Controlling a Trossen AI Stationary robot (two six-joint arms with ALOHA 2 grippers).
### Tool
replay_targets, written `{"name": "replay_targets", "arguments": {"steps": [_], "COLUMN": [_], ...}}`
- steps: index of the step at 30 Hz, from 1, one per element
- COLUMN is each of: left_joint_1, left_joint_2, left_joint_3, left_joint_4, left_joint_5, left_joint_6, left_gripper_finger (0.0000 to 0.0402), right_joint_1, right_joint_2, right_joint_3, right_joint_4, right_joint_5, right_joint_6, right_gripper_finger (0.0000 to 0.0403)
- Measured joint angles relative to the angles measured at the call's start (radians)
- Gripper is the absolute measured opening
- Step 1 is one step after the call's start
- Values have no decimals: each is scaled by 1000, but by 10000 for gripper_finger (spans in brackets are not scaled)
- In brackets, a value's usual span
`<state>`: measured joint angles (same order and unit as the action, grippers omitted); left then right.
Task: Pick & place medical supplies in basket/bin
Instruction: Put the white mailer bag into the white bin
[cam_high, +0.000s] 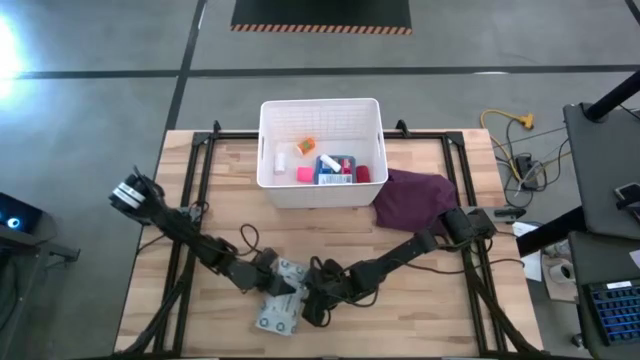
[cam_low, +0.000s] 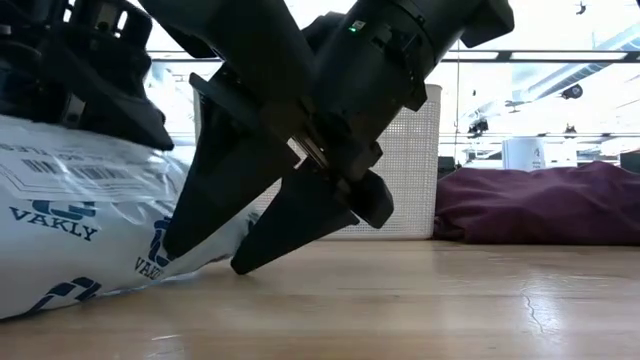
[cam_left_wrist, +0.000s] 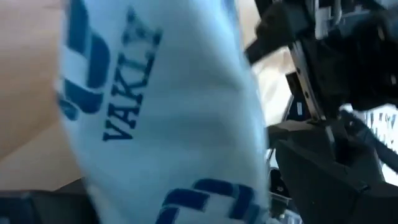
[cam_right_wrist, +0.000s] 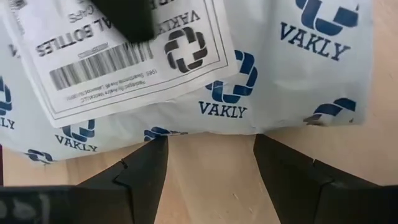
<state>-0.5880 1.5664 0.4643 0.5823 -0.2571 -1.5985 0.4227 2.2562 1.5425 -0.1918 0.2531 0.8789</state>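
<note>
The flat grey-white packet (cam_high: 281, 308) with blue VAKLY logos lies near the table's near edge and fills the left wrist view (cam_left_wrist: 155, 118). My left gripper (cam_high: 268, 284) is over its far-left part; a dark piece of it (cam_right_wrist: 124, 15) covers the printed label. My right gripper (cam_right_wrist: 211, 165) is open, slanting steeply down and pointing at the packet's right edge (cam_low: 200, 240). The white slotted bin (cam_high: 320, 152) stands at the far middle. It holds a blue box (cam_high: 333, 168), a pink cube (cam_high: 304, 174), a red item (cam_high: 363, 174) and small white and orange pieces. My right gripper reaches the packet's right edge (cam_right_wrist: 211, 124) with its open fingertips (cam_right_wrist: 155, 146), slanting down from the table's right. The table shows in the gap between the fingers. I cannot tell whether the tips touch the packet, which rests on the table.
A maroon cloth (cam_high: 413, 198) lies bunched right of the bin and shows behind the gripper in the low view (cam_low: 540, 205). Both arms cross the near half of the table. Bare wood (cam_high: 430, 300) lies to the right, and black frame rails run along both sides.
</note>
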Motion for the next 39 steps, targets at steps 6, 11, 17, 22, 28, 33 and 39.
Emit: {"name": "replay_targets", "arguments": {"steps": [6,11,17,22,28,33,39], "left_joint_1": [0,0,0,-1,-1,42,349], "left_joint_2": [2,-46,-82,-186,-432,-550,-539], "left_joint_3": [28,26,25,28,157,420,751], "left_joint_4": [-32,-102,-119,-151,-397,-632,-1099], "left_joint_5": [22,23,21,-27,-259,-459,-376], "left_joint_6": [45,52,74,108,282,663,888], "left_gripper_finger": [285,222,154,154,172,165,164], "right_joint_1": [20,50,55,65,85,114,115], "right_joint_2": [-3,-3,-9,-41,-97,-166,-297], "right_joint_3": [0,0,0,-2,-37,-154,-307], "right_joint_4": [-31,-43,-74,-224,-511,-531,-460], "right_joint_5": [14,33,49,113,200,199,192], "right_joint_6": [22,12,53,72,196,313,422], "right_gripper_finger": [233,233,233,233,233,233,233]}}
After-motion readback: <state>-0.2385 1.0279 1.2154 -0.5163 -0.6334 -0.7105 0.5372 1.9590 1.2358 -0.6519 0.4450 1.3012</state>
